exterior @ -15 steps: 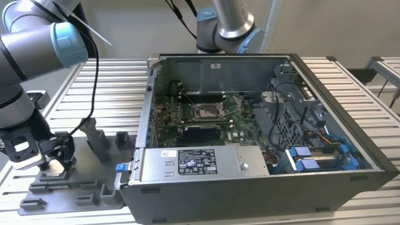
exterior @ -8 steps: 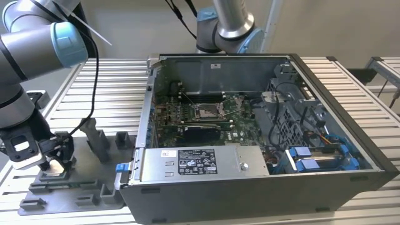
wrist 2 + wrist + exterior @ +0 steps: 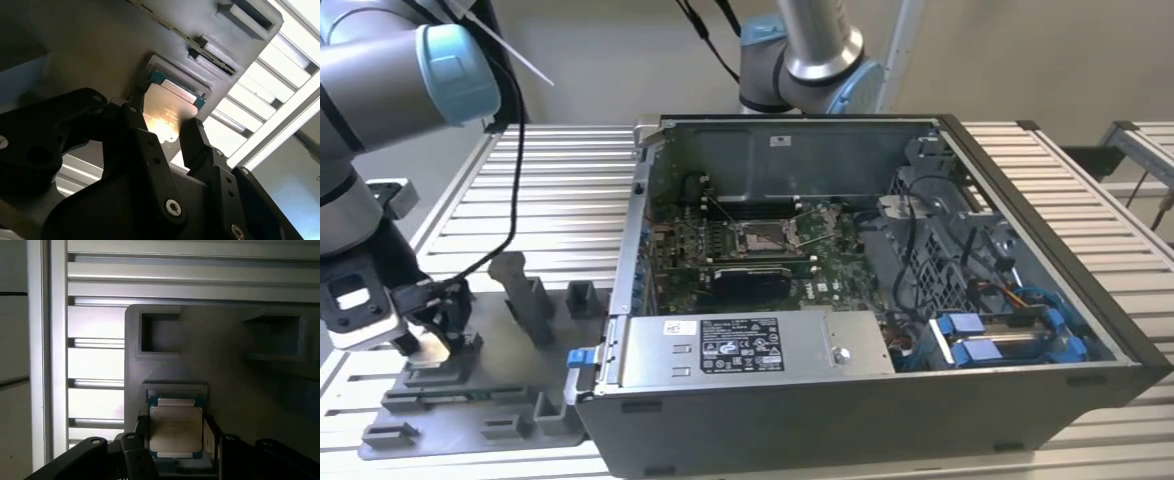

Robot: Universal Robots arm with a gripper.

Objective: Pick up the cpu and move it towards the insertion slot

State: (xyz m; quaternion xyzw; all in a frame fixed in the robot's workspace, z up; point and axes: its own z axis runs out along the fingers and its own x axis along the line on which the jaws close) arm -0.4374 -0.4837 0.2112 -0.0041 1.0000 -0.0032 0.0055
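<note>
Claw [image 3: 161, 116] straddles cpu [image 3: 176, 429] in grey tray [image 3: 225, 365], grip unclear; silvery sq. lid, green rim.

Silvery square cpu [image 3: 176, 432] flat in a grey tray [image 3: 230, 375] recess; metal-framed insertion slot [image 3: 761, 237] well apart.

The arm [image 3: 374, 80] folds down from high above the pincer [image 3: 440, 342], which points straight down, wrist [image 3: 358, 300] directly above it.
</note>
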